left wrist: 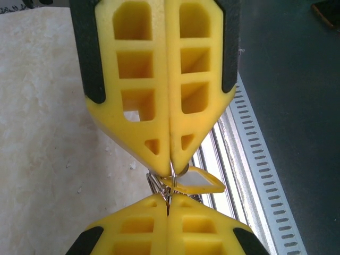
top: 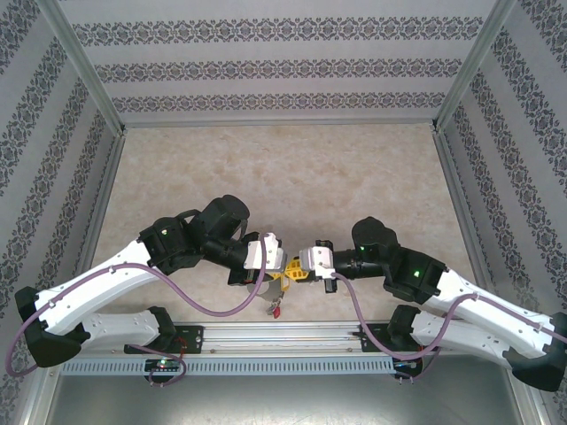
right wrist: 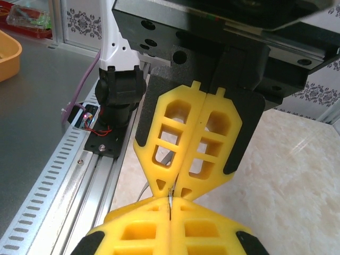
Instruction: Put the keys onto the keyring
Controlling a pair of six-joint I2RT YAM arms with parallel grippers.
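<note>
Above the table's [top: 266, 168] near edge | left gripper [left wrist: 168, 206]: fully closed, pinching the keyring [left wrist: 152, 182] wire | right gripper [left wrist: 171, 158]: fully closed, tip-to-tip, apparently nipping the same ring | yellow-headed key [left wrist: 195, 180] hangs beside the tips, red-headed key [top: 277, 310] dangles below | judged: opposed grips steady the ring for threading

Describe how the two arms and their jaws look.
The left arm and right arm match: white lower links, black joint housings, each with a small green light. A purple cable loops along each. The jaws are yellow plastic, cut with window-like openings, tapering to a tip, backed with black strips.
</note>
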